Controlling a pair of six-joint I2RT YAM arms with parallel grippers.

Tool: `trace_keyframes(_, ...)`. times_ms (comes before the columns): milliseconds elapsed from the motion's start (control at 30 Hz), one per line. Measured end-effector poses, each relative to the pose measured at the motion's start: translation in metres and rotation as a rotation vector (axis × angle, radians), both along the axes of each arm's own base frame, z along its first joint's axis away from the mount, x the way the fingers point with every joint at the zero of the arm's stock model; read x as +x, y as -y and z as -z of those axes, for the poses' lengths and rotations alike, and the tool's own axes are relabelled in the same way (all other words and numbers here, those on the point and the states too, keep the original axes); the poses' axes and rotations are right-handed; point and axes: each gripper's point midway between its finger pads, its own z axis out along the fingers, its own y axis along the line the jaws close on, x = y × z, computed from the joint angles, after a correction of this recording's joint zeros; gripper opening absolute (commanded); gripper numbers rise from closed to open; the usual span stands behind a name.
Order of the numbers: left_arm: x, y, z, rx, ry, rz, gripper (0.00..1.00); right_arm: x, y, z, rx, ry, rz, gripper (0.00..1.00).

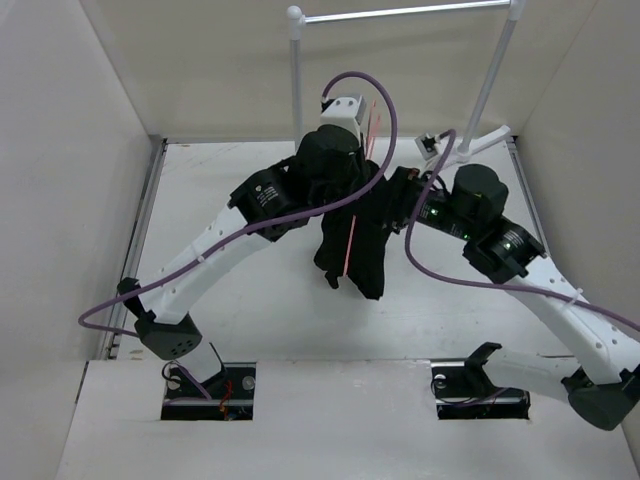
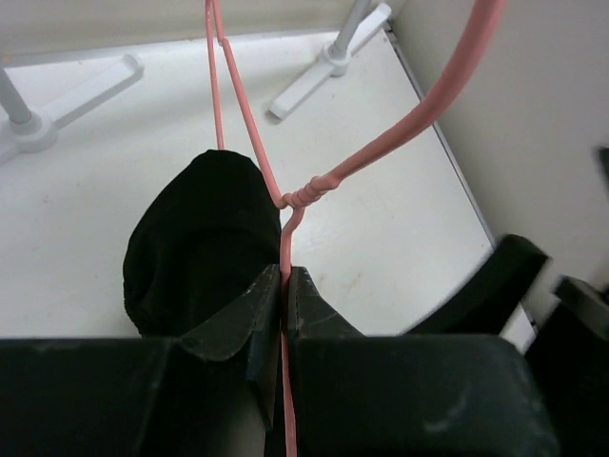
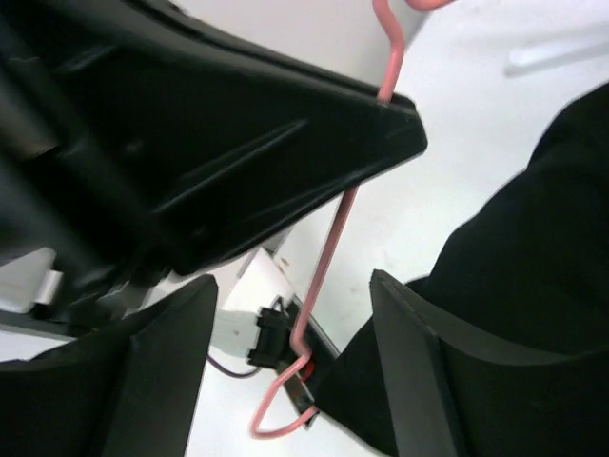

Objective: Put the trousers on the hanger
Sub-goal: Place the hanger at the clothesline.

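Note:
My left gripper [image 2: 284, 286] is shut on the thin pink hanger [image 2: 297, 195], just below its twisted neck, and holds it above the table. In the top view the left gripper [image 1: 358, 150] is at the table's middle back. The hanger's wire [image 1: 350, 245] runs down across the black trousers [image 1: 358, 250], which hang bunched from it. The trousers also show in the left wrist view [image 2: 195, 238]. My right gripper [image 3: 295, 367] is open. The hanger wire [image 3: 328, 257] passes between its fingers untouched, and the trousers [image 3: 533, 248] lie against its right finger. In the top view the right gripper [image 1: 398, 192] is just right of the trousers.
A grey rail rack with white joints [image 1: 400, 12] stands at the back, its white feet [image 2: 319, 71] on the table. Purple cables [image 1: 440, 270] loop off both arms. White walls close in on the left [image 1: 70, 150] and the right [image 1: 590, 100].

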Motion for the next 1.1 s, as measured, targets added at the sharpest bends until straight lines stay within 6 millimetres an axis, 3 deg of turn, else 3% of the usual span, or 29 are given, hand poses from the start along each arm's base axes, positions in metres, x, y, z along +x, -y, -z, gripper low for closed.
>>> trace_keyframes(200, -0.005, 0.007, 0.004, 0.008, -0.009, 0.023, 0.0, 0.0, -0.023, 0.03, -0.039, -0.052, -0.052, 0.43)
trace_keyframes(300, -0.007, 0.008, 0.005, 0.01, -0.01, 0.03, 0.0, -0.006, -0.029, 0.041, -0.046, -0.07, -0.069, 0.24)
trace_keyframes(433, -0.007, 0.01, 0.009, 0.012, -0.015, 0.033, 0.01, -0.009, -0.028, 0.045, -0.027, -0.082, -0.055, 0.13)
trace_keyframes(500, -0.006, 0.012, 0.009, 0.007, -0.012, 0.034, 0.05, -0.009, -0.025, 0.048, -0.022, -0.099, -0.037, 0.11)
trace_keyframes(667, 0.002, 0.009, 0.002, -0.036, 0.01, 0.013, 0.36, -0.005, -0.022, 0.048, -0.011, -0.122, -0.011, 0.09)
trace_keyframes(833, 0.013, -0.012, -0.02, -0.126, 0.051, -0.042, 0.55, 0.005, -0.014, 0.035, 0.013, -0.145, 0.005, 0.08)
trace_keyframes(933, 0.019, -0.036, -0.041, -0.199, 0.086, -0.088, 0.57, 0.02, -0.01, 0.024, 0.029, -0.138, 0.029, 0.07)
trace_keyframes(1100, 0.023, -0.095, -0.072, -0.307, 0.156, -0.197, 0.57, 0.062, 0.0, 0.004, 0.048, -0.125, 0.074, 0.07)
